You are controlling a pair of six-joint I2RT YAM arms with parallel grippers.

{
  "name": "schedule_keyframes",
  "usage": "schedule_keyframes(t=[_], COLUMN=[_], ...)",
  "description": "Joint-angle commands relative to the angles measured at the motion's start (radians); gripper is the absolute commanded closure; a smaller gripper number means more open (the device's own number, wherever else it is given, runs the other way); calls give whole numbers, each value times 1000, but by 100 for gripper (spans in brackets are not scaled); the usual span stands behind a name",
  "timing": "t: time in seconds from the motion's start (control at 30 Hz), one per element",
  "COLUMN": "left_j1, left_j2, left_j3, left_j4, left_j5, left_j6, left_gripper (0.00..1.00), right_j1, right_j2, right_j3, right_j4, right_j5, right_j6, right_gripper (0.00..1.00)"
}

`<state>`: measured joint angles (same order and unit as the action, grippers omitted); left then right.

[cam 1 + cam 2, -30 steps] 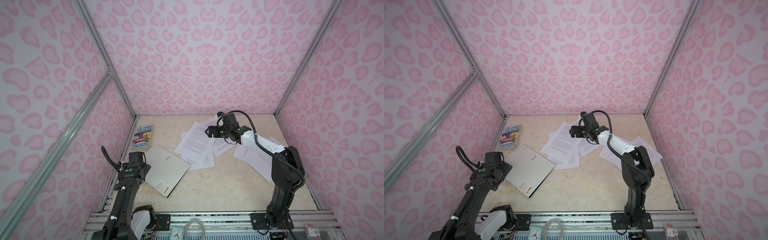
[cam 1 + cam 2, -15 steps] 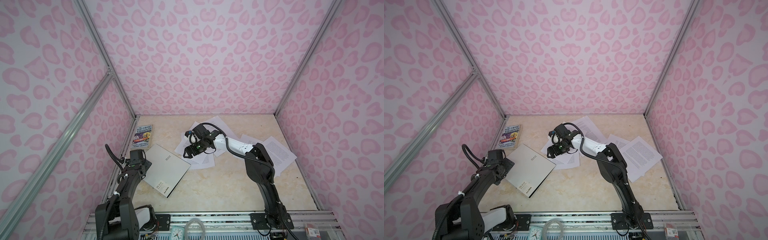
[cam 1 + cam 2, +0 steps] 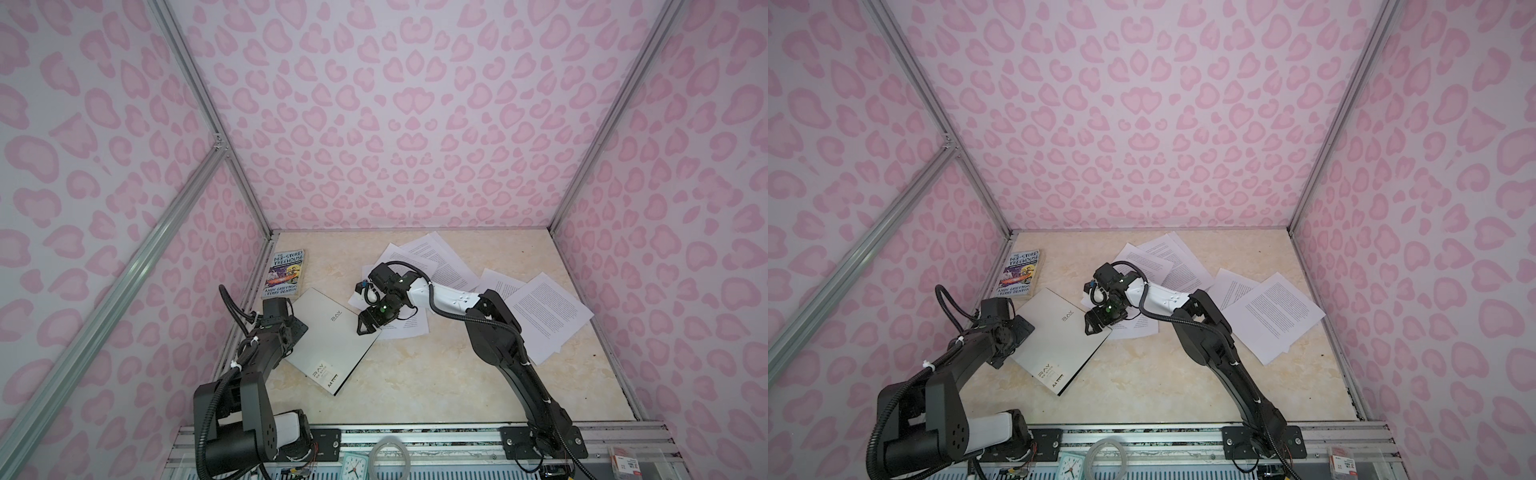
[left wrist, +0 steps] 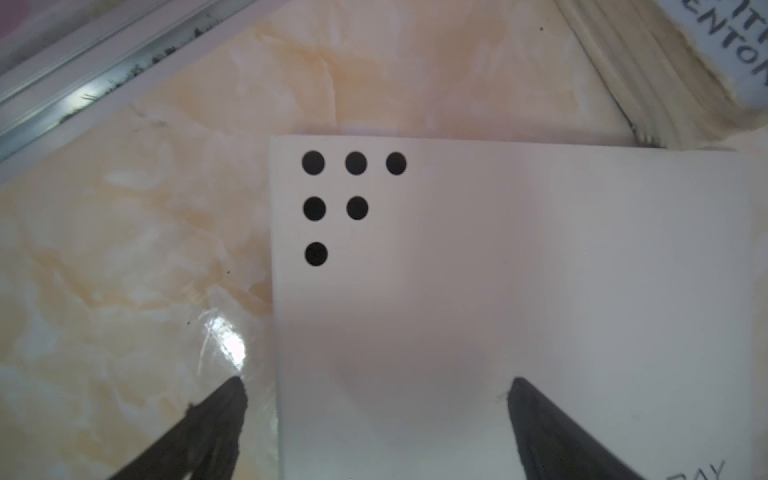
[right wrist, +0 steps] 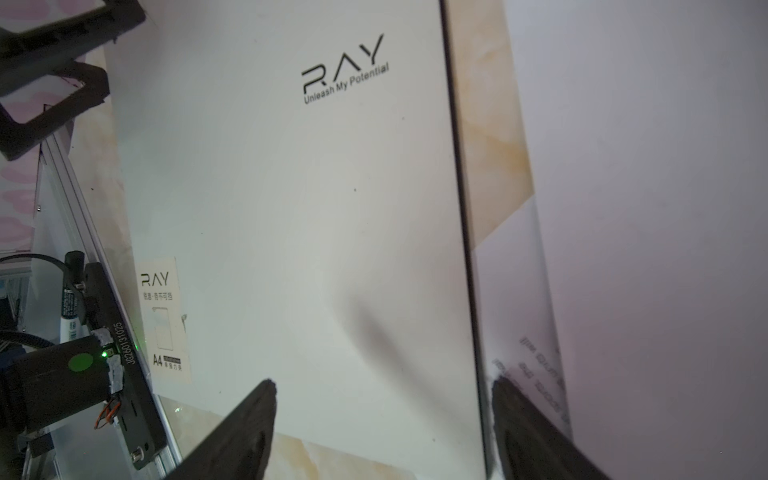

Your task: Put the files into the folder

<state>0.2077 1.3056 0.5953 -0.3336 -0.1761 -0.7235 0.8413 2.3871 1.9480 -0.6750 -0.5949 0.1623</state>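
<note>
Fingers (image 5: pixel 245 428) spread on both: right gripper (image 5: pixel 382 386) straddles folder's (image 3: pixel 332 340) right edge by files (image 3: pixel 548 316), left gripper (image 4: pixel 374 382) its left edge.

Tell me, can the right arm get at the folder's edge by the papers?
Probably yes: the right gripper hangs open astride that edge of the folder, and nothing lies on the cover there.

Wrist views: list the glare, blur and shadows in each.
Left wrist view: a bright glare patch on the table, the book out of focus, a soft shadow on the folder. Right wrist view: the folder's logo sharp, a dark shadow streak on its cover, the files washed out and blurred.
</note>
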Motion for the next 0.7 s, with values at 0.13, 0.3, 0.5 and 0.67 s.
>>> schedule_keyframes(t=[0.13, 0.3, 0.5, 0.67], left_j1=[-28, -117, -245, -379], left_j2=[54, 61, 93, 194], left_j3=[9, 3, 27, 127], left_j4=[44, 66, 84, 106], left_j5=[138, 160, 168, 177], left_j6=[49, 23, -69, -112], left_gripper=[7, 7, 8, 8], right_j1=[0, -32, -110, -173], right_j2=[41, -11, -113, -186], right_j3=[27, -41, -210, -348], right_j4=[-110, -66, 43, 113], right_j5=[-4, -25, -51, -67], right_j6=[1, 41, 122, 164], right_gripper=[22, 22, 23, 24])
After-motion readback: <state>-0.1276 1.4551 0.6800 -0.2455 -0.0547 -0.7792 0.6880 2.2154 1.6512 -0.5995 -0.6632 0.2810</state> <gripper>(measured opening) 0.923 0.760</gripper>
